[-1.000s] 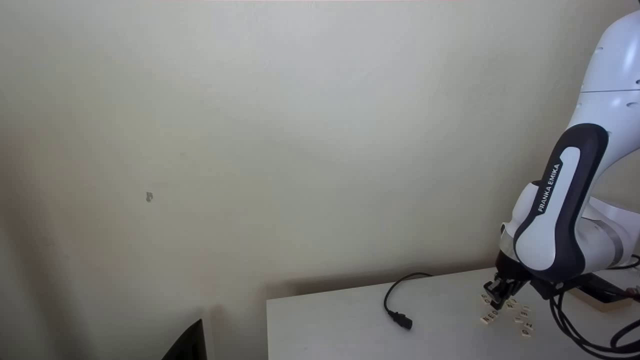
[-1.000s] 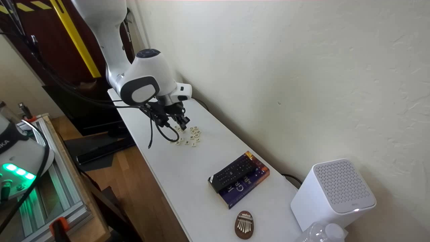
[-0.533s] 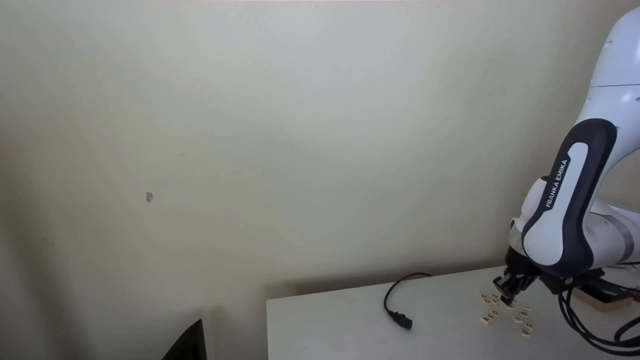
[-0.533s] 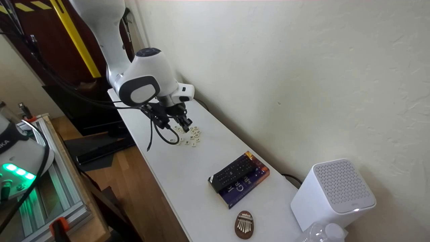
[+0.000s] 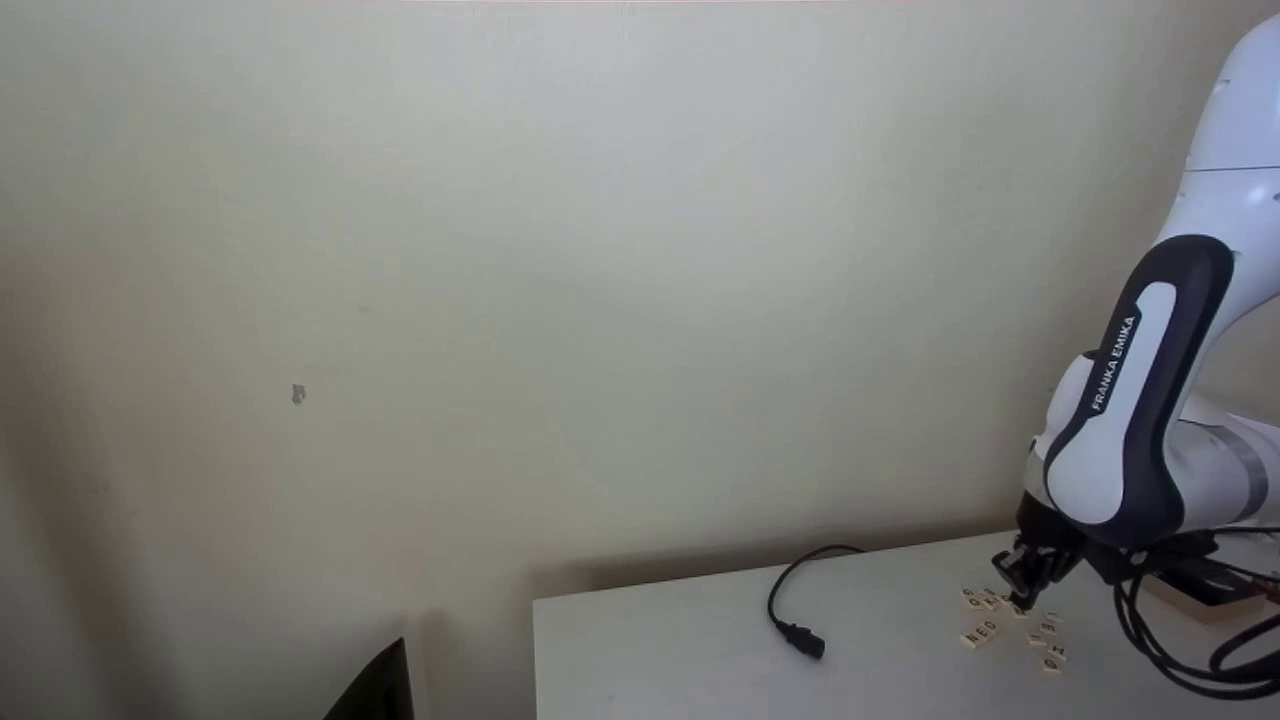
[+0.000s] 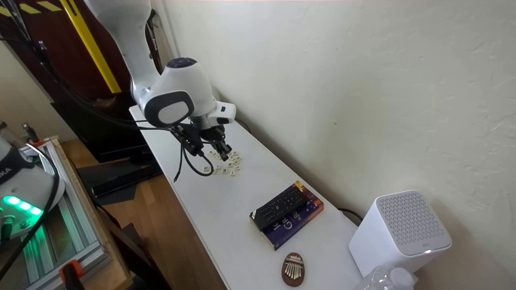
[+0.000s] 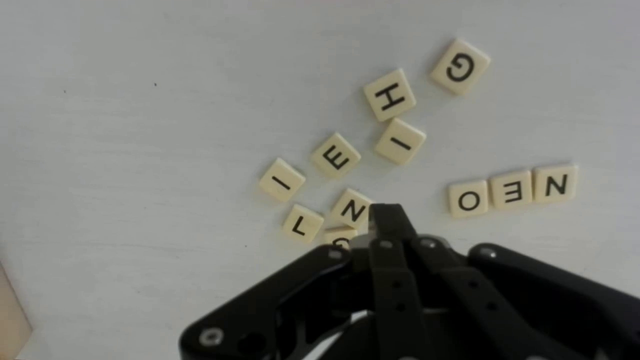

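Observation:
My gripper (image 7: pixel 392 220) is shut, its fingertips together, with nothing visible between them. It is just above the white table among small cream letter tiles. In the wrist view its tip overlaps the edge of an N tile (image 7: pixel 351 208); a G tile (image 7: pixel 341 235) is partly hidden by it. An L tile (image 7: pixel 302 223), an I tile (image 7: pixel 282 180) and an E tile (image 7: pixel 336 156) lie to the left. An H tile (image 7: pixel 390 95) and another G tile (image 7: pixel 460 67) lie farther up. A row of O (image 7: pixel 468 199), E (image 7: pixel 511 190) and N tiles lies right. Both exterior views show the gripper (image 5: pixel 1017 590) (image 6: pixel 225 155) over the tiles.
In an exterior view a black remote (image 6: pixel 279 207) lies on a purple book (image 6: pixel 292 222). A brown thumb piano (image 6: pixel 293 270), a white box-shaped device (image 6: pixel 399 231) and a clear bottle (image 6: pixel 381 280) are nearer the camera. A black power cable (image 5: pixel 803 640) lies on the table by the wall.
My gripper has moved a little across the tiles, rightward in both exterior views and lower in one of them, away from the N-E-O row. The tiles look unmoved.

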You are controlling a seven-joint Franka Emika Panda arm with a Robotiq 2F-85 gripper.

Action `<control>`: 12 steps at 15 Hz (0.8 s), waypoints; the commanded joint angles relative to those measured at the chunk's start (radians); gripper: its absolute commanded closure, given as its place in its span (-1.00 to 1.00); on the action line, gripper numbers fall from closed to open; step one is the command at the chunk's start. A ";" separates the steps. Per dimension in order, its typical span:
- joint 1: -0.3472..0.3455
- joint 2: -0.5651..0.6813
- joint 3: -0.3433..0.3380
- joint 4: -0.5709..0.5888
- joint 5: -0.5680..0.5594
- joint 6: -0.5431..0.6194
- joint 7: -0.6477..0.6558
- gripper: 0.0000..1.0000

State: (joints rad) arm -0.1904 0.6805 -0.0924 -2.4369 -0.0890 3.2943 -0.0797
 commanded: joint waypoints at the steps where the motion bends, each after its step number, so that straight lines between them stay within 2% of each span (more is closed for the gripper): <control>1: -0.029 0.012 0.020 0.025 0.027 -0.018 0.026 1.00; 12: -0.024 0.072 0.009 0.095 0.040 -0.066 0.052 1.00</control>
State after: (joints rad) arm -0.2161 0.7223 -0.0904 -2.3807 -0.0739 3.2592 -0.0328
